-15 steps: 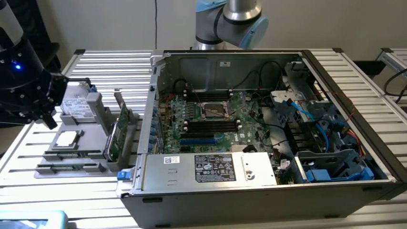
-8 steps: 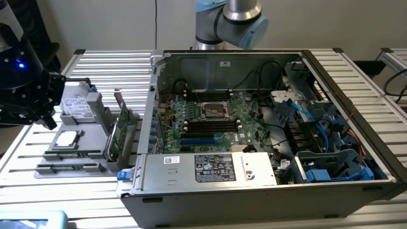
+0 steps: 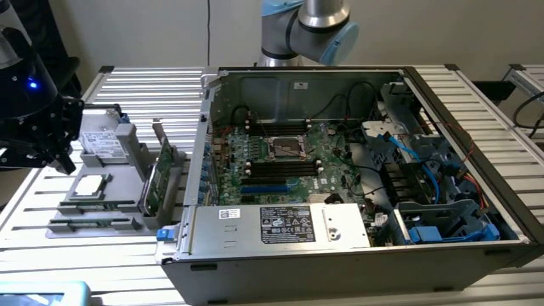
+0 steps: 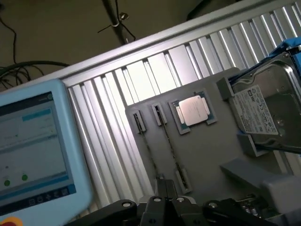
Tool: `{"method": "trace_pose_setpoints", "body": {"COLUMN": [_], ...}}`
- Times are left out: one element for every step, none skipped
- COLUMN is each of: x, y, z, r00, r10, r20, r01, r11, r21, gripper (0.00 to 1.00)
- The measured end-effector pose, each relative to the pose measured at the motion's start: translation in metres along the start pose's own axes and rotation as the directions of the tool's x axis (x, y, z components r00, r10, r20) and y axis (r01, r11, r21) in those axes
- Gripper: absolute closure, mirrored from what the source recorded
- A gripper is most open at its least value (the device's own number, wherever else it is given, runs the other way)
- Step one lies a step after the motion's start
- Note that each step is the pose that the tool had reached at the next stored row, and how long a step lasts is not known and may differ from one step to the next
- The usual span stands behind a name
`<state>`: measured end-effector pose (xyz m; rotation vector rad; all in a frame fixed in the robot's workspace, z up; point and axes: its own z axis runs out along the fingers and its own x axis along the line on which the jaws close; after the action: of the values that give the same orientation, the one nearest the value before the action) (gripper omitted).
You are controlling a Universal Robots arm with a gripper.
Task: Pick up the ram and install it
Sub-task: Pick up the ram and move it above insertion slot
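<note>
Judging by the exterior view, nothing is installed yet: the closed, empty end effector [image 3: 60, 162] hangs at nine o'clock of the computer case [image 3: 340, 268], by the grey tray [image 3: 119, 191] holding the ram [image 3: 98, 205], and the wrist view shows the end effector [image 4: 165, 188] shut, well above the tray.

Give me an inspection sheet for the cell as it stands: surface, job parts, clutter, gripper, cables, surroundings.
surface: slatted aluminium table carrying an open computer case and a grey tray.
job's things: ram on edge in the tray's holders, not gripped; motherboard exposed in the case.
clutter: processor chip, hard drive and expansion card on the same tray.
grippers: gripper shut, nothing seen in it, well above the tray.
cables: blue and black cables inside the case; black cables on the floor.
surroundings: pale blue touchscreen pendant beside the tray; arm behind the case.
</note>
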<state>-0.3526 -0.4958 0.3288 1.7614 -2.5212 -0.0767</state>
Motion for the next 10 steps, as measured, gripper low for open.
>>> {"method": "trace_pose_setpoints", "body": {"x": [0.0000,0.0000,0.0000,0.0000,-0.0001,-0.0001,-0.0001,0.0000,0.0000,0.0000], "y": [0.0000,0.0000,0.0000,0.0001,0.0001,0.0000,0.0000,0.0000,0.0000,-0.0001], "z": [0.0000,0.0000,0.0001,0.0002,0.0001,0.0001,0.0001,0.0001,0.0002,0.0002], "r00": [0.9998,0.9993,0.9985,0.9974,0.9961,0.9944,0.9926,0.9904,0.9882,0.9855], "r10": [-0.019,-0.036,-0.054,-0.072,-0.089,-0.105,-0.121,-0.138,-0.153,-0.170], "r20": [-0.0014,-0.0026,-0.0036,-0.0043,-0.0045,-0.0046,-0.0048,-0.0050,-0.0052,-0.0057], "r01": [0.019,0.036,0.054,0.072,0.089,0.105,0.121,0.138,0.153,0.170], "r11": [0.9998,0.9993,0.9985,0.9974,0.9960,0.9943,0.9924,0.9901,0.9877,0.9848], "r21": [0.0008,0.0017,0.0032,0.0063,0.0107,0.0158,0.0211,0.0265,0.0310,0.0350], "gripper": [0.89,0.89,0.89,0.89,0.89,0.89,0.89,0.89,0.89,0.89]}}
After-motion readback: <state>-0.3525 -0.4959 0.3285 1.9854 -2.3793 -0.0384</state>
